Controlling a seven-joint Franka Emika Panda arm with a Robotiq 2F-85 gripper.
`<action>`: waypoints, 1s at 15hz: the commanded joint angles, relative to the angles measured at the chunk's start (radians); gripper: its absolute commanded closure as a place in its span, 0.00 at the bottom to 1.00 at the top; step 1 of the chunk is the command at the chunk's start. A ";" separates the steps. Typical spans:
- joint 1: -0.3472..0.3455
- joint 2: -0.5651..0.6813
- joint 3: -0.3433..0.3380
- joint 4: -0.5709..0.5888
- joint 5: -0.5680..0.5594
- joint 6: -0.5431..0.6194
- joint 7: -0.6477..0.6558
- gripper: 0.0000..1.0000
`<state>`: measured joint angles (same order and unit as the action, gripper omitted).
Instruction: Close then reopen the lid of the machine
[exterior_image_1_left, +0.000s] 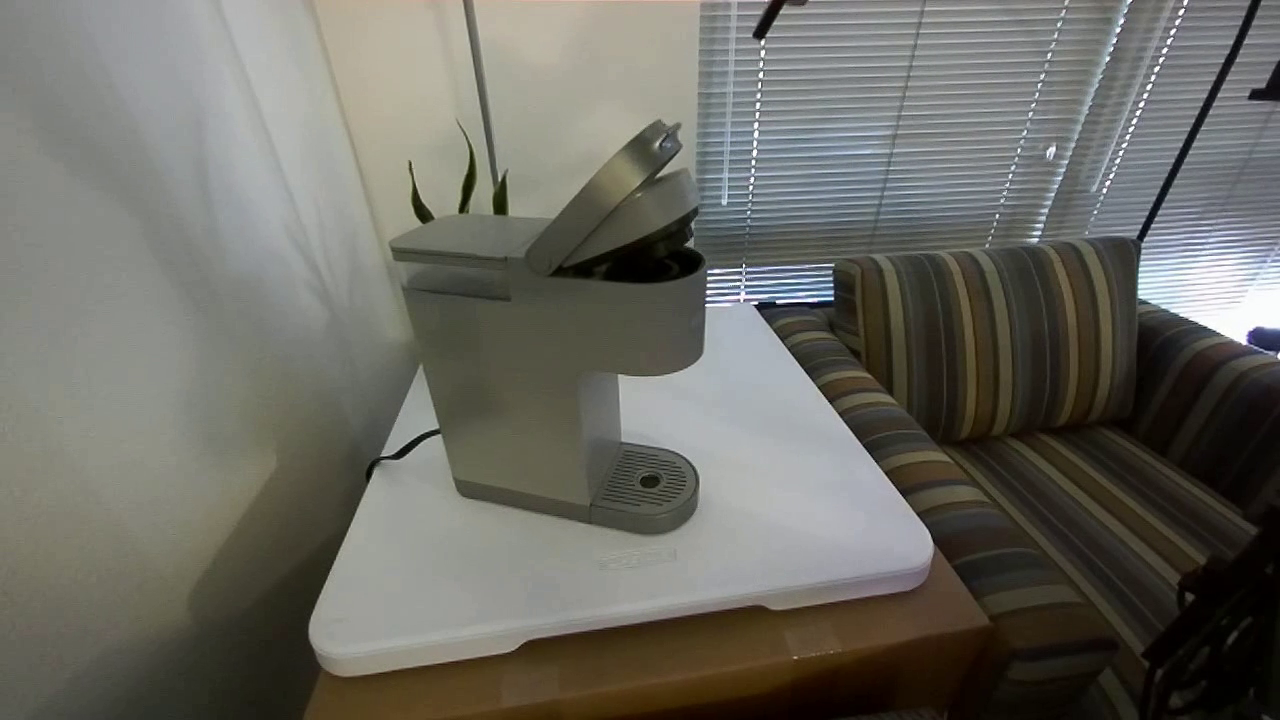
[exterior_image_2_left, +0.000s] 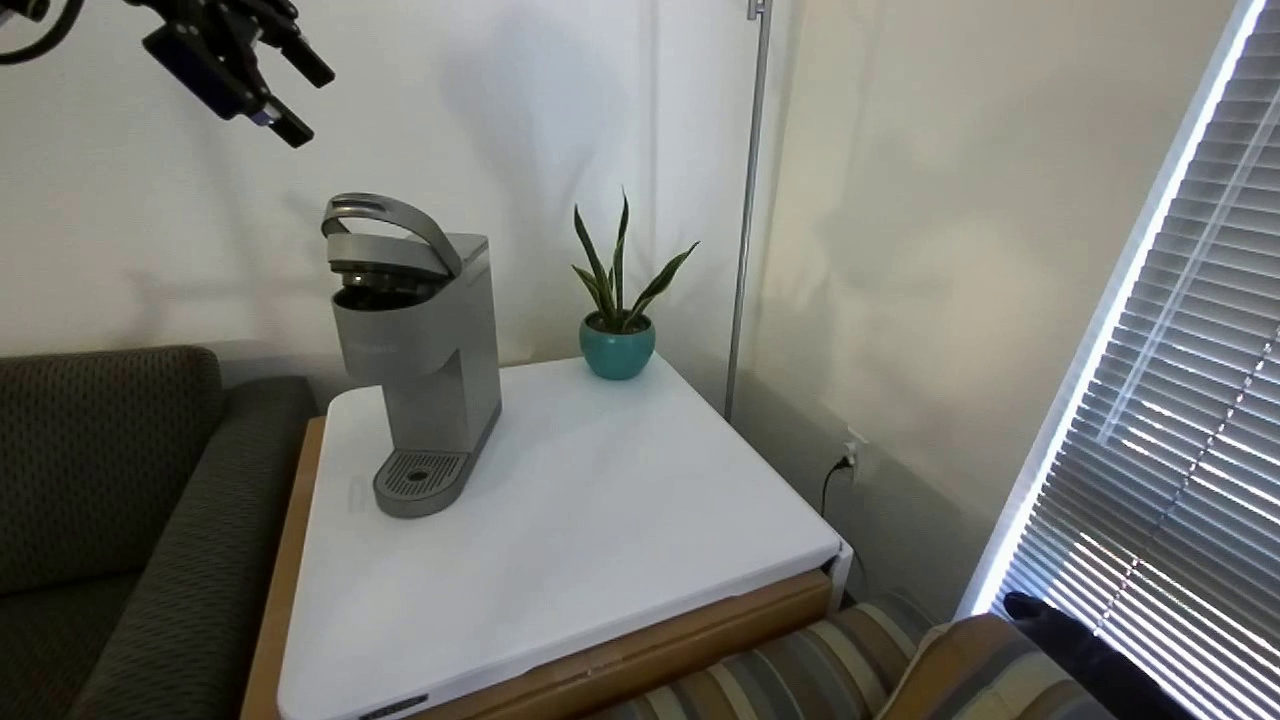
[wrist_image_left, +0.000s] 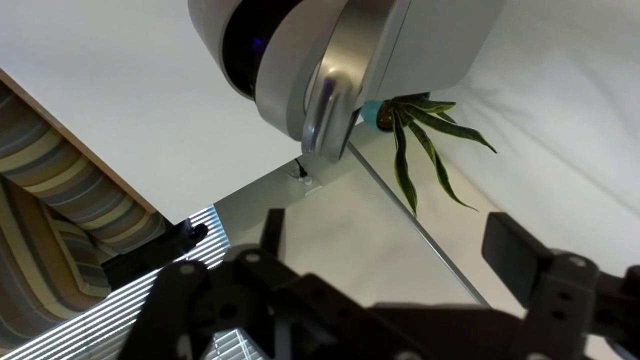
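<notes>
The machine, a boxy grey coffee maker, stands upright on a white tabletop in both exterior views. Its lid is raised and tilted back, showing the dark brew chamber below; the lid looks the same from the front. My gripper hangs in the air above the machine, apart from the lid. In the wrist view the lid lies at the upper middle, beyond the fingers. The gripper is open, with nothing between its widely spread fingers.
A plant in a teal pot stands at the back of the white tabletop. Behind it rises a metal pole. A striped armchair and a dark sofa adjoin the table. A black cord runs from the machine.
</notes>
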<state>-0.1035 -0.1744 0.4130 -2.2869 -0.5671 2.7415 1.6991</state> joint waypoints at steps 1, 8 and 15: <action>-0.017 0.082 0.011 0.049 -0.053 0.029 0.040 0.00; -0.018 0.162 -0.011 0.126 -0.137 0.036 0.097 0.00; -0.009 0.269 -0.024 0.230 -0.144 0.098 0.109 0.00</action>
<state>-0.1084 0.0175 0.3937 -2.1135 -0.6942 2.7810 1.7971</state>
